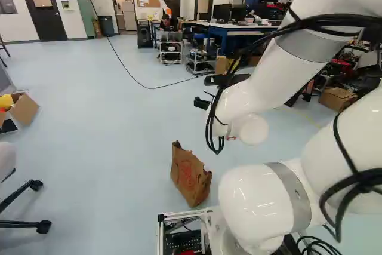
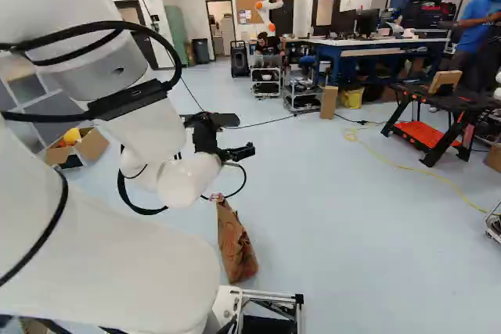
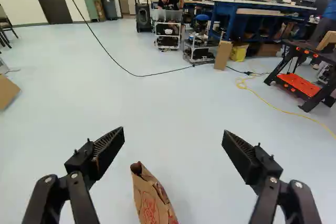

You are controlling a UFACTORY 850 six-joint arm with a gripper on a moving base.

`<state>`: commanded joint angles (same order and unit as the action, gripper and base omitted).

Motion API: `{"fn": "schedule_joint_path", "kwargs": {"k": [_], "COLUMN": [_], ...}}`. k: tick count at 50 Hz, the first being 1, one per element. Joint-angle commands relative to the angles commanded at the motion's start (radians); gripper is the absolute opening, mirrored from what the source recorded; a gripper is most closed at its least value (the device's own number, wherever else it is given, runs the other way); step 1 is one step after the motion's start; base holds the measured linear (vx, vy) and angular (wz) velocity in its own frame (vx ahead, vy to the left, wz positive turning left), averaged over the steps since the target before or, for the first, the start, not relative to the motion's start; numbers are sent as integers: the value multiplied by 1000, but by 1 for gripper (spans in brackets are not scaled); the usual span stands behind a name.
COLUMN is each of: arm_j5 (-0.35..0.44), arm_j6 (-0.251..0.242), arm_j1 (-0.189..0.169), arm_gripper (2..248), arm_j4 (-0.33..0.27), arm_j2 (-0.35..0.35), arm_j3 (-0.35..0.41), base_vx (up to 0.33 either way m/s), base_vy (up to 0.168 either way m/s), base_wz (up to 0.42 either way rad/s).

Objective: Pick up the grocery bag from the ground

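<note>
Brown paper grocery bag with red print [image 1: 190, 176], one: upright on the floor, close ahead of the base, its top edge ragged. Black two-fingered gripper [image 3: 173, 136], one: fingers spread wide, nothing between them; the bag stood below, off-centre toward the left finger. Step in hand, as judged: approach, before any grip. Next move, as judged: tilt down, centre over the top edge, descend with a finger on each side, then close. White jointed arm [image 1: 274, 76], one: reaching above and past the bag. White-railed base frame [image 1: 179, 214]: just beside the bag, the edge likeliest to be knocked. Pale blue floor [image 1: 107, 147]: sideways and forward room, seemingly ample, toward an open cardboard box [image 1: 25, 109] and a thin black cable [image 3: 142, 75], both well apart.
</note>
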<state>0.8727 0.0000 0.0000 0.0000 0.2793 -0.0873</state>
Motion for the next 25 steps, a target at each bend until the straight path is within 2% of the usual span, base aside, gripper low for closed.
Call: {"fn": "schedule_joint_path", "kwargs": {"k": [9, 25], "arm_j5": [-1, -40], "arm_j6": [0, 0], "arm_j1": [0, 1], "arm_gripper": [247, 247], "arm_j4": [0, -12], "arm_j2": [-27, -152], "arm_j3": [-4, -35], "base_vx": [0, 0], "base_vy": [0, 0], "base_wz": [0, 0]}}
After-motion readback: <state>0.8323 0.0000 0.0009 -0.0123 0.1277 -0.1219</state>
